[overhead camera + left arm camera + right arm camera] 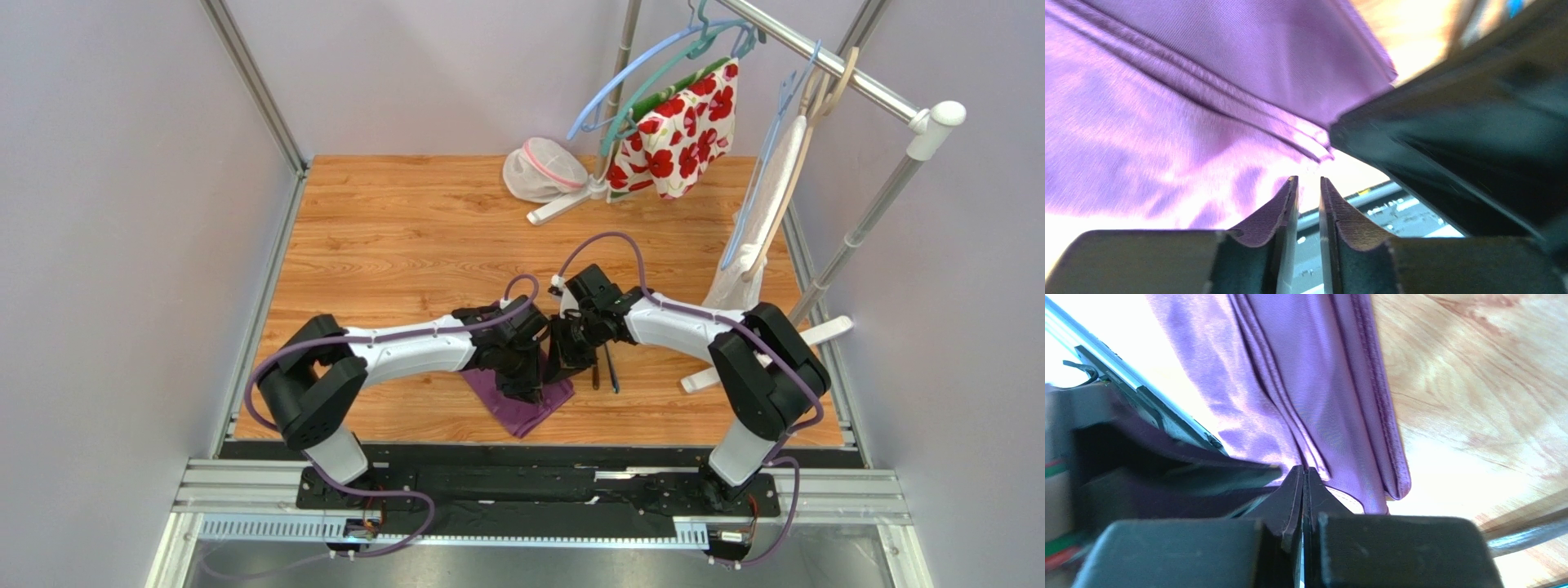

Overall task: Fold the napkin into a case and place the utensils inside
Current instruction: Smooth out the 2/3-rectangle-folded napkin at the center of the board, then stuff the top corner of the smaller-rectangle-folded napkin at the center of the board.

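At the near edge of the desk [393,233], the napkin [525,412] lies bunched under both arms. It's a plum cloth with one corner pointing at the bases, glossy and rippled, its hemmed edges doubled into soft pleats rather than a crisp strip, so no case to speak of yet. Right claw [1304,470] is clamped tight and those pleats run straight into its tips, so it looks to have the hem pinched. Left claw [1309,181] sits just beside it, jaws a sliver apart, nothing between them. Here's the danger: with one pinch only, any pull from the right could drag the slippery cloth sideways and undo the fold, or sweep it into the utensils [604,368] lying just right of it. Far back, the mesh pouch [537,172] and flowered cloth [681,123] sit well apart from all this
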Available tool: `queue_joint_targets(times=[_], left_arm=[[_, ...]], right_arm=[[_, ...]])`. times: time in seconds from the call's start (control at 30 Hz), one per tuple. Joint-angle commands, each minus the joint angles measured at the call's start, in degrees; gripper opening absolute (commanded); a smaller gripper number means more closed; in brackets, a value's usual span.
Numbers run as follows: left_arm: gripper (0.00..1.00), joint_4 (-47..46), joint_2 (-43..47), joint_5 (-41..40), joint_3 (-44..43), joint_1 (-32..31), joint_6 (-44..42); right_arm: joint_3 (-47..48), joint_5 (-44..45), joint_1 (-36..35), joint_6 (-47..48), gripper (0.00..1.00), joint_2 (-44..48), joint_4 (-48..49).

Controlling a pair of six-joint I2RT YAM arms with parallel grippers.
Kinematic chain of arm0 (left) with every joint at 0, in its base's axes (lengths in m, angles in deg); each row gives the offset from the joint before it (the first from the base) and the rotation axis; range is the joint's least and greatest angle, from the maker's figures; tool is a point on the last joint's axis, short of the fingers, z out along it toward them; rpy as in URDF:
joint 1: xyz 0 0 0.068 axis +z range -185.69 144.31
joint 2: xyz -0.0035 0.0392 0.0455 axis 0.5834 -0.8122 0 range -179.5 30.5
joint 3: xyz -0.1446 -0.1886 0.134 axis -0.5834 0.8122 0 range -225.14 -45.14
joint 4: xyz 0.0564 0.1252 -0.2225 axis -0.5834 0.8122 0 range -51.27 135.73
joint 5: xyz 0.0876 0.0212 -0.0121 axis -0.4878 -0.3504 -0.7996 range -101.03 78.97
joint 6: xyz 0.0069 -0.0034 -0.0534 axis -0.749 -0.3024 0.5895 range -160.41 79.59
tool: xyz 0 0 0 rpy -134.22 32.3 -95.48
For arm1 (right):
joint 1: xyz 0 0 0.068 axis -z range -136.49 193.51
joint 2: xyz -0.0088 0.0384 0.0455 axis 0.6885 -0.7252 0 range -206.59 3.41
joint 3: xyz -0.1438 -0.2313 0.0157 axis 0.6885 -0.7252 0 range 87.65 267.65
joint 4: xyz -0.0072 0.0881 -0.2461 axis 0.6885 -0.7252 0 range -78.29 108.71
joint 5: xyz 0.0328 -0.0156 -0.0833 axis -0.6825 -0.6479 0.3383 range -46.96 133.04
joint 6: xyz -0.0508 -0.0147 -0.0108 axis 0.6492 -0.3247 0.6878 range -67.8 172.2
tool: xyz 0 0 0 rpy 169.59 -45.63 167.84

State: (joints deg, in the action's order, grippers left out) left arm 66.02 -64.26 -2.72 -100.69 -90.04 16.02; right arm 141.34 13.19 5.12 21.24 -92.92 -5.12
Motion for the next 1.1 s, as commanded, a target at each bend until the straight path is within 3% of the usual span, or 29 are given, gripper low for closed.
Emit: queue_joint_targets(times=[0.0,0.13,0.27,0.43,0.53,0.67,1.07], left_arm=[[0.28,2.68,6.68,-2.42,-2.46,-0.15,-1.23],[0.29,6.27,11.34,-3.48,-2.02,3.36,-1.84],[0.17,6.64,16.18,-2.61,-0.35,12.14,-5.08],[0.06,8.03,12.42,-0.23,-2.98,24.26,-10.45],[0.04,9.35,7.41,0.92,-7.11,27.44,-12.29],[0.02,9.89,0.3,0.39,-11.94,28.94,-13.01],[0.0,9.54,-9.29,-1.37,-15.28,30.7,-13.8]], right_arm=[[2.38,-1.26,-0.28,1.69,0.0,1.5,-1.21],[3.61,-2.15,-1.51,1.87,0.0,1.24,-1.39],[4.4,-2.41,-4.93,1.25,0.0,1.06,-0.78],[3.79,-3.38,-7.39,0.29,0.0,-0.78,1.15],[2.56,-3.38,-7.49,0.2,0.0,-1.05,2.21],[0.89,-3.02,-7.58,0.46,0.0,-2.28,3.18],[-2.18,-0.83,-7.49,1.69,0.0,-5.18,4.67]])
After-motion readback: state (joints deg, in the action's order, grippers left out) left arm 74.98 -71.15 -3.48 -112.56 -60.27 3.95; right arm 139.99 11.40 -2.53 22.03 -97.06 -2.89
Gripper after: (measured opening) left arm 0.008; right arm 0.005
